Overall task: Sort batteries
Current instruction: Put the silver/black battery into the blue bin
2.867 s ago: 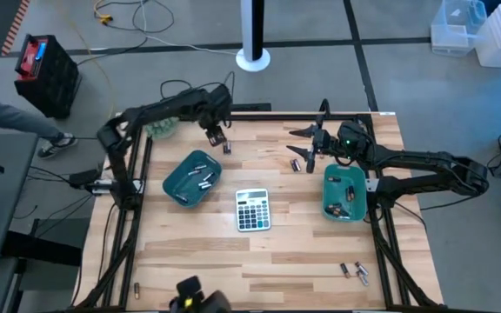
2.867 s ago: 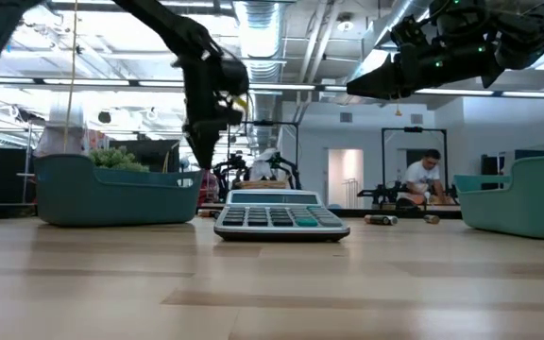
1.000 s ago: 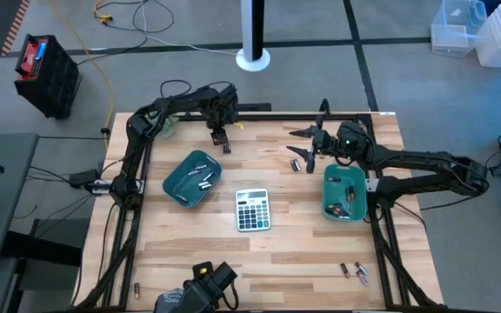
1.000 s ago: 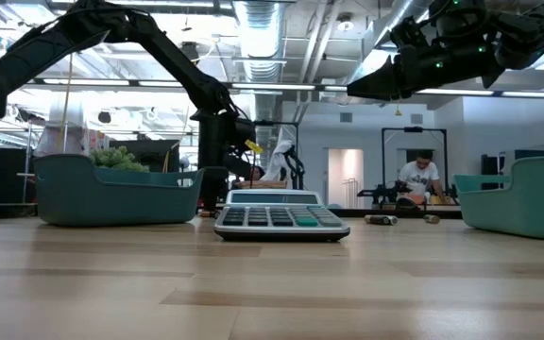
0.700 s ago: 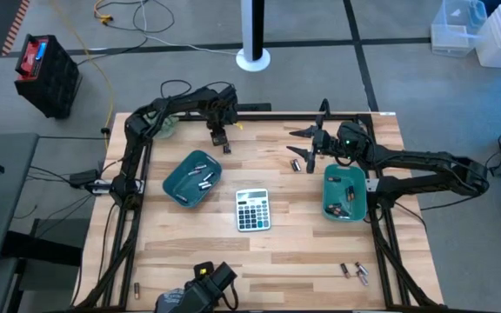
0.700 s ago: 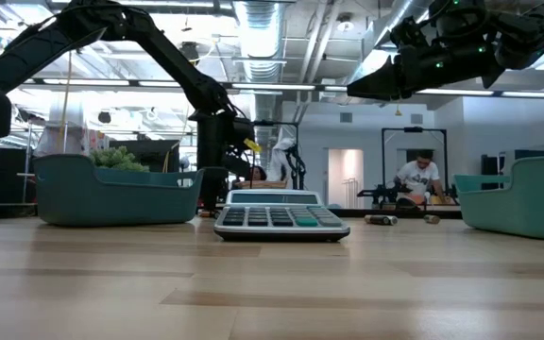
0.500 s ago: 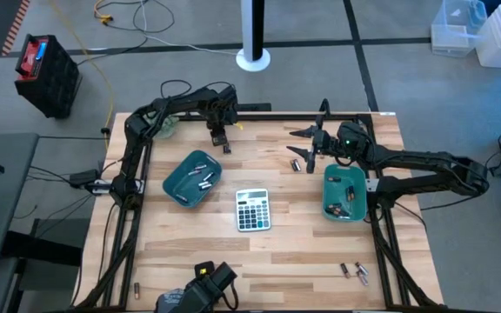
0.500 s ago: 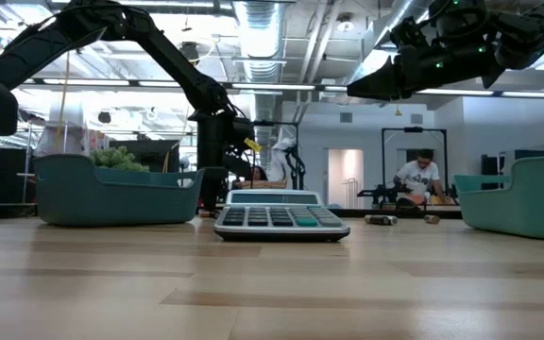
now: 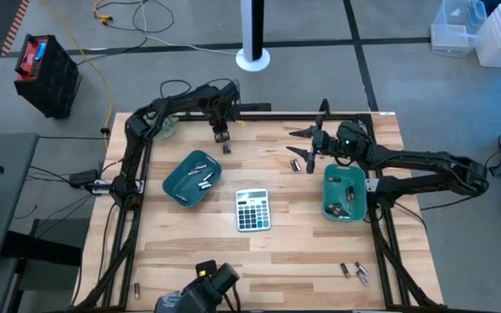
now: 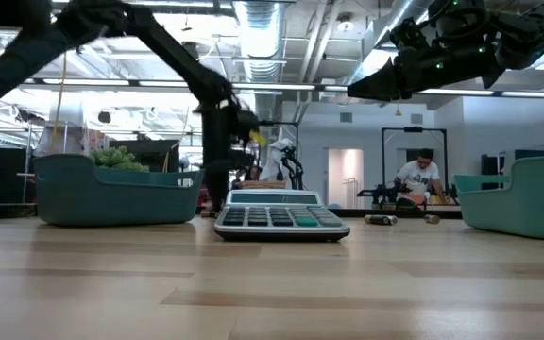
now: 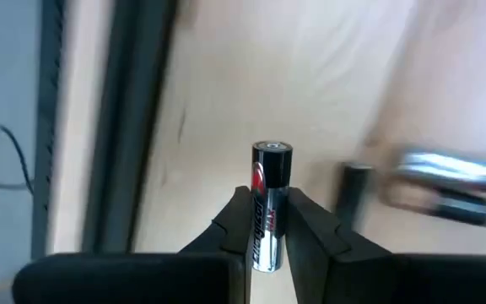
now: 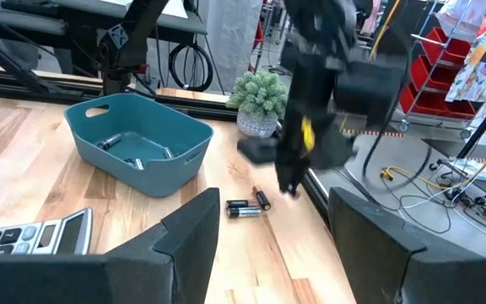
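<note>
My left gripper [image 11: 268,221] has lifted off the table's far edge since a second ago, fingers now clamped on one battery [image 11: 271,203]; its red-and-black label is unreadable. My right gripper [image 9: 307,148] waits with fingers apart over other batteries [image 9: 294,164], probably unchanged.

Grey floor [image 9: 407,26] surrounds the wooden table [image 9: 303,252], with a white pole base [image 9: 253,59] and yellow cable [image 9: 103,16] beyond it. Ceiling ducts [image 10: 263,19] run overhead; a person [image 10: 416,178] sits by a far doorway [image 10: 345,162].
</note>
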